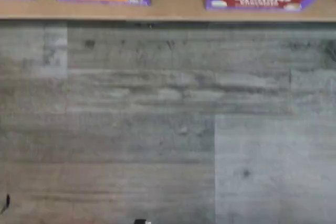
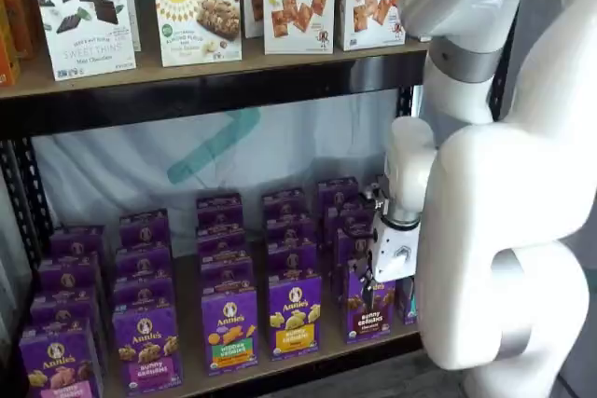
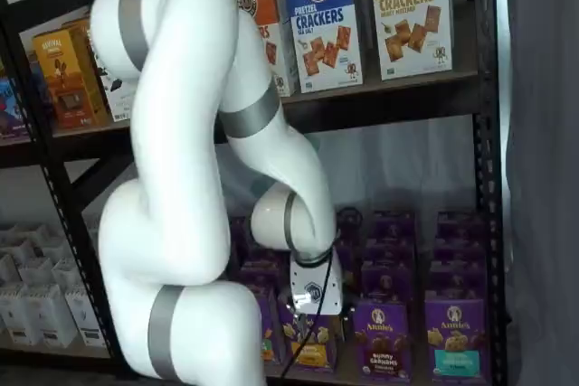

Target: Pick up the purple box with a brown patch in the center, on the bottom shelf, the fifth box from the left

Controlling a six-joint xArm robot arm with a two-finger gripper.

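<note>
Front row of the bottom shelf, read from the left: a purple carton with a pink strip is being shown at the far end. A second purple carton is standing next to it, then one with a green band, then one with yellow crackers.

The purple box is being shown next in the row, upright at the board's front edge. Its brown bunnies and dark strip are also being picked up in the wrist view, across a bare gap from the yellow-banded carton.

The gripper is being held low, just in front of this row. Its white body is overlapping the purple box's upper part in a shelf view. The fingers are being hidden against the dark cartons. The claw is being held spread, and nothing is being pinched.

The white arm is being seen furthest right. Grey floor is filling most of the wrist view.
</note>
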